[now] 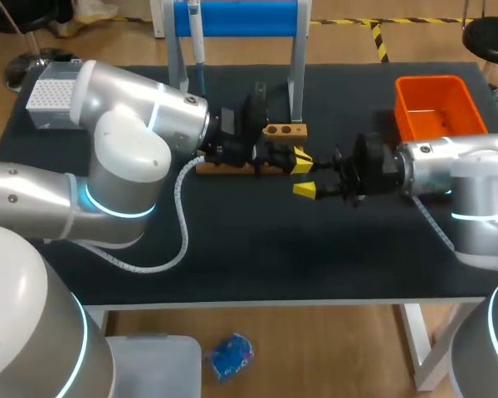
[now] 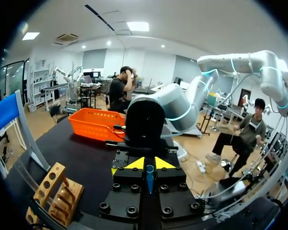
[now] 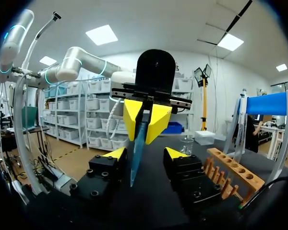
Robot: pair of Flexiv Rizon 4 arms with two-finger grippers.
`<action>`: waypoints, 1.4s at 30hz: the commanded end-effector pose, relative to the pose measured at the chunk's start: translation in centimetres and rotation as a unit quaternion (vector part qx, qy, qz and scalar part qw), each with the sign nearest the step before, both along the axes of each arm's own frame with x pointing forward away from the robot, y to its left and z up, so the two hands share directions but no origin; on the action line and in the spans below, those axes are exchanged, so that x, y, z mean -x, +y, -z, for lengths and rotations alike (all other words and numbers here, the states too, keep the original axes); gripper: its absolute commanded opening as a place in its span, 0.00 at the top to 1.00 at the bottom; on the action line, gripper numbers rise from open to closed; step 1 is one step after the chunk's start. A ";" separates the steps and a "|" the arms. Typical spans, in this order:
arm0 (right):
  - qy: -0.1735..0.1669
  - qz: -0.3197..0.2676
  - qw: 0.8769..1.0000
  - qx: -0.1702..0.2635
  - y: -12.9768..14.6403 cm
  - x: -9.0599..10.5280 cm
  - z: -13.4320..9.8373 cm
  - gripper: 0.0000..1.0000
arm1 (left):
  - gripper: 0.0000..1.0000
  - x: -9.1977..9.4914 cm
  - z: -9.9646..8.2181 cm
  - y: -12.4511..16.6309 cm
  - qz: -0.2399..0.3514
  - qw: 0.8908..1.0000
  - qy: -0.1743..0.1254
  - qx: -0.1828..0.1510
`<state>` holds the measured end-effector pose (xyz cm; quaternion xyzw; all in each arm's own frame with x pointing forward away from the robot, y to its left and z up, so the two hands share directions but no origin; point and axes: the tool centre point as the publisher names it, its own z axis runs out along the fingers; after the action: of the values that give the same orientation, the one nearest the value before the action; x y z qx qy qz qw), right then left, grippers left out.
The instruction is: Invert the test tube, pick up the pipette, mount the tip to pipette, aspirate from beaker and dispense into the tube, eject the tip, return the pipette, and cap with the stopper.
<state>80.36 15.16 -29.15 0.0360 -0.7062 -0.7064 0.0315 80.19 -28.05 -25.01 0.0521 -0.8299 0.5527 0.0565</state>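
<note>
Mid-table, near side first: the right gripper (image 3: 145, 153) comes in from the right with its yellow-tipped fingers spread wide, holding nothing.

Facing it tip to tip is the left gripper (image 2: 149, 164). Its yellow fingers are pressed together on the test tube (image 3: 137, 143), which is blue, translucent and tapers to a point.

Tube against tool: the left fingers pinch the wider end. The pointed end reaches in between the right gripper's spread fingers and appears to touch neither pad.

Just beside the two grippers, on the dark table (image 1: 257, 249), stands the wooden rack (image 1: 284, 130) with its round holes. The glass beaker (image 3: 187, 143) stands beyond it.

Further back, the pipette (image 1: 197, 37) hangs on the blue-topped stand (image 1: 236, 18). At the far left corner is a grey tip box (image 1: 51, 95), and at the far right an orange bin (image 1: 436, 80).
</note>
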 end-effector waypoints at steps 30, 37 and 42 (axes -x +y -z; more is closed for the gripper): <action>0.004 0.002 1.000 -0.005 0.0 0.3 0.2 1.00 | 0.00 0.1 0.5 -0.1 -0.015 0.999 -0.039 -0.008; 0.012 0.003 1.000 -0.004 -0.9 0.6 1.0 1.00 | 0.00 -1.3 -2.4 2.4 -0.055 0.994 -0.096 -0.018; 0.015 0.003 1.000 -0.006 -2.3 1.2 1.3 1.00 | 0.00 -3.1 -4.0 4.3 -0.087 0.990 -0.108 -0.021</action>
<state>79.59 13.93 -30.36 0.0231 -0.7030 -0.7097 0.0400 83.49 -25.31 -21.99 0.0614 -0.8338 0.5420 -0.0853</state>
